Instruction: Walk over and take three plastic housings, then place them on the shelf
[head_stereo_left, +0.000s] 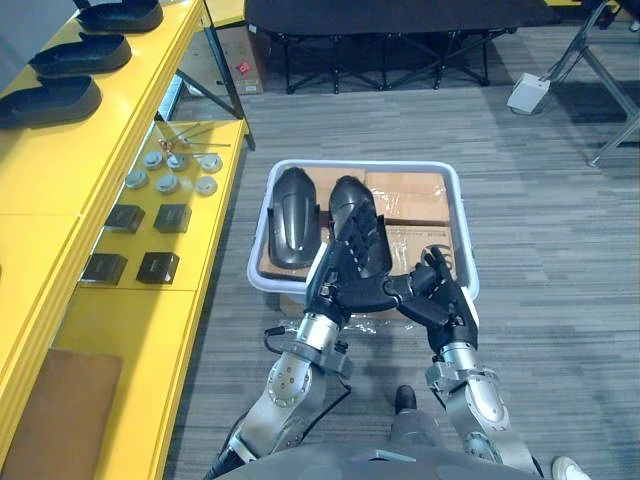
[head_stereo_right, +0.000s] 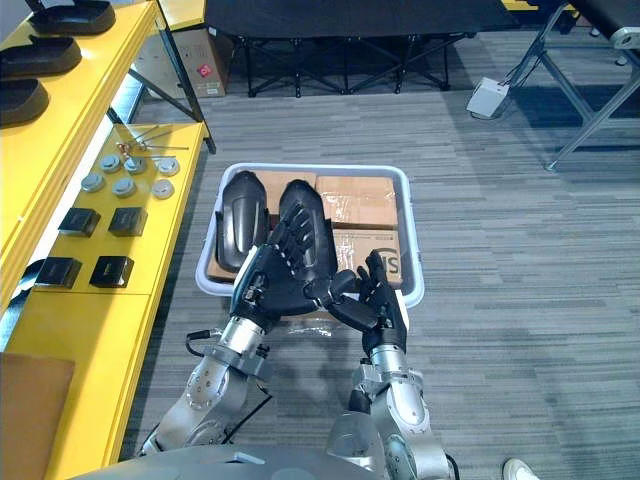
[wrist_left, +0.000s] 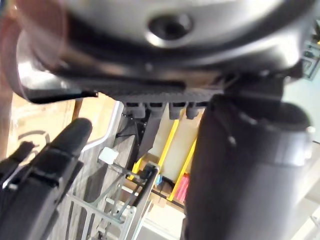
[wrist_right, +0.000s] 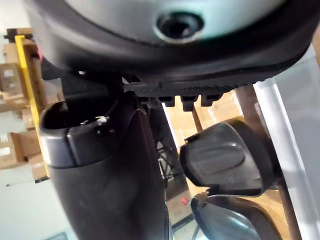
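Note:
Two black plastic housings lie side by side in a white tray (head_stereo_left: 461, 205) set on cardboard boxes on the floor. My left hand (head_stereo_left: 333, 283) reaches over the tray's near rim. Its straight, spread fingers (head_stereo_right: 291, 243) hover above the right housing (head_stereo_left: 360, 222). The left housing (head_stereo_left: 296, 214) lies untouched beside it. My right hand (head_stereo_left: 441, 297) is open at the tray's near right edge, its thumb close to the left hand's thumb. Both housings (wrist_right: 226, 159) show past its fingers in the right wrist view. Three more housings (head_stereo_left: 78, 54) sit on the yellow shelf (head_stereo_left: 60, 150) at the far left.
A lower yellow bench (head_stereo_left: 205, 225) left of the tray carries round metal discs (head_stereo_left: 168, 172), small black boxes (head_stereo_left: 150, 240) and a brown board (head_stereo_left: 55, 415). A dark folding cot (head_stereo_left: 390, 30) stands behind the tray. A white box (head_stereo_left: 528, 92) and metal legs are at the back right.

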